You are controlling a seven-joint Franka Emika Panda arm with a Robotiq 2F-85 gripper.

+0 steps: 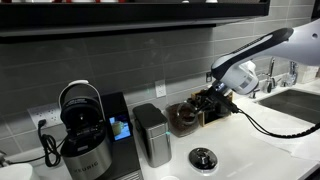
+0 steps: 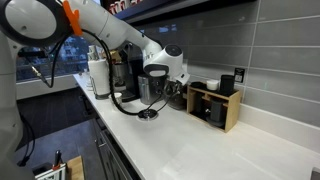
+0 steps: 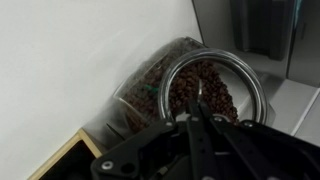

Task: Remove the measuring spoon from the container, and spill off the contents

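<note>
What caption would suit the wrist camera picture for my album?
Shut fingers at the mouth of a clear jar of dark coffee beans.

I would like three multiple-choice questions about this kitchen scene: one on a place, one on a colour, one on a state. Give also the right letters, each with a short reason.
1. Where does the clear jar stand?
A. In the sink.
B. On the white counter by the tiled wall.
C. On top of the coffee machine.

2. What colour are the bits in the jar?
A. Dark brown.
B. Green.
C. White.

3. What is the state of the gripper?
A. Wide open.
B. Shut on the steel canister.
C. Shut, at the jar's open mouth.

Answers:
1 B: an exterior view shows the jar on the counter in front of the grey tiles.
2 A: the wrist view shows dark brown bits through the glass.
3 C: the wrist view shows the fingers together at the mouth.
</note>
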